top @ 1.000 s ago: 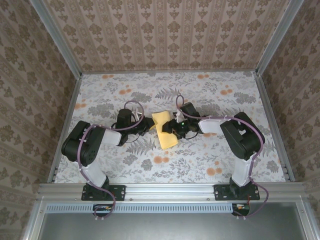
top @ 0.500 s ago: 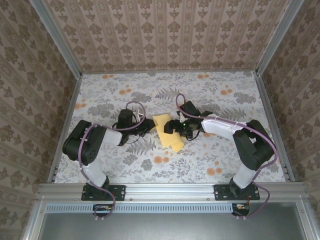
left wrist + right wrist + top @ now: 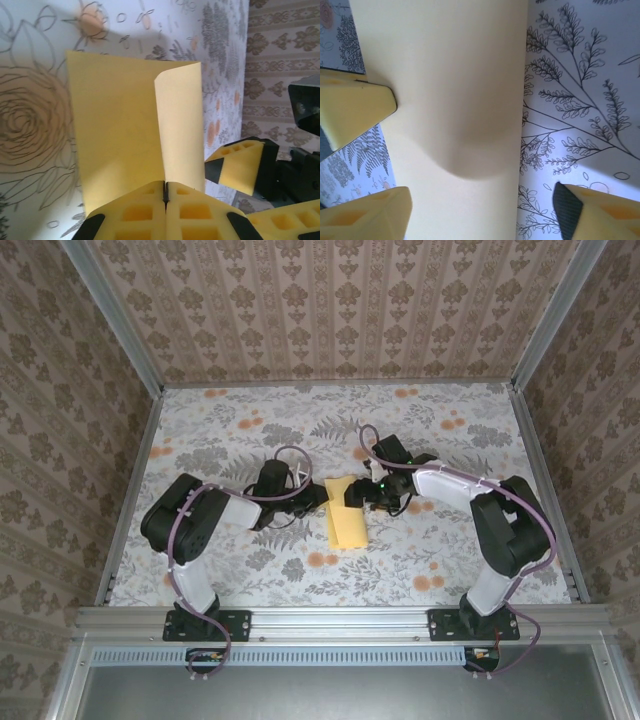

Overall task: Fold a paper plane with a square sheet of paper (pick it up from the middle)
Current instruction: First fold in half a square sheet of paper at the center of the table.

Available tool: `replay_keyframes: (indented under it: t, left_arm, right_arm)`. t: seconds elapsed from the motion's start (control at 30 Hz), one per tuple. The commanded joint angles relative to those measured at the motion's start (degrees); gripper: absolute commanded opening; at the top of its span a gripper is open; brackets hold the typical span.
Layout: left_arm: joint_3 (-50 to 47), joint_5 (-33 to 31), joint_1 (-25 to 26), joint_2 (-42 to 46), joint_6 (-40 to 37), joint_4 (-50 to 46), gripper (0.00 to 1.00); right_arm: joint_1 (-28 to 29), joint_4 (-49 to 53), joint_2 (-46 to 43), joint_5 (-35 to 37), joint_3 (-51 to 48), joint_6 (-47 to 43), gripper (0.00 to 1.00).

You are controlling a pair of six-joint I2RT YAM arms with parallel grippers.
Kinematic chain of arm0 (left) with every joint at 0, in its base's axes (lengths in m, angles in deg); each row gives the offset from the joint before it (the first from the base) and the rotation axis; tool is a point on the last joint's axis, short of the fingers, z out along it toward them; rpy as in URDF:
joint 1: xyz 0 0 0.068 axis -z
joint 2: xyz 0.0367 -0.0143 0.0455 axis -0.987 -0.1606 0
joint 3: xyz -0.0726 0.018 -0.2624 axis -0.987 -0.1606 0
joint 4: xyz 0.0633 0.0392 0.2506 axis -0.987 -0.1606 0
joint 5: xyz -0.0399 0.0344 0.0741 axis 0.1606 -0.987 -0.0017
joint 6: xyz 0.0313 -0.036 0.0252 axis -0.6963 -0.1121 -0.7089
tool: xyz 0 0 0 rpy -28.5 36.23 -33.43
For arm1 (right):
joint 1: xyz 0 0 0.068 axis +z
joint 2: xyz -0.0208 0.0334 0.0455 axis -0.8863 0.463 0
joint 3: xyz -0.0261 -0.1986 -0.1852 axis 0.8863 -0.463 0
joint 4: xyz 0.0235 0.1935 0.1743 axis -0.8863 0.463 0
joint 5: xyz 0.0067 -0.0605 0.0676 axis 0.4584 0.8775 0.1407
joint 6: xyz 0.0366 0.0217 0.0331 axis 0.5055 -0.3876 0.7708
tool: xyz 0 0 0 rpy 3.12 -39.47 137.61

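Floral-print worktop [image 3: 450, 440], patterned walls [image 3: 330, 310] on three sides. Yellow sheet of paper [image 3: 347, 522] lying just ahead of both hands, partly doubled over, one flap raised. Left hand [image 3: 166, 192] clamped shut on the sheet's near edge, judged to anchor it for creasing. Right hand [image 3: 480, 215] spread open, fingers straddling the flap, gripping nothing; apparently placed to press the fold. No plane shape yet.

The black-and-white left arm [image 3: 190, 525] and right arm [image 3: 510, 530] have fat black joints and white tubes. Thin purple cables [image 3: 290, 450] loop along them. Their yellow foam fingers [image 3: 200, 215] have square holes.
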Motion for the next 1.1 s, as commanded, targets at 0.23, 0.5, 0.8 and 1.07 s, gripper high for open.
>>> replay_keyframes:
  t: [0.23, 0.5, 0.8, 1.07]
  left_arm:
    - [5.19, -4.37, 0.27, 1.14, -8.77, -15.18, 0.00]
    - [9.92, -6.47, 0.63, 1.22, -12.74, -25.24, 0.01]
    - [11.05, -10.53, -0.53, 6.69, -14.38, -33.38, 0.42]
    - [10.14, -16.29, -3.15, 12.70, -15.27, -37.48, 0.55]
  right_arm:
    - [-0.30, -0.41, 5.38, -3.11, 1.71, 1.94, 0.56]
    - [-0.35, 0.16, 7.36, 0.35, 1.21, 3.33, 0.45]
    - [-0.22, 2.13, 9.10, 5.28, -0.36, 2.65, 0.38]
    - [-0.35, 2.73, 9.49, 8.48, -1.57, 4.38, 0.38]
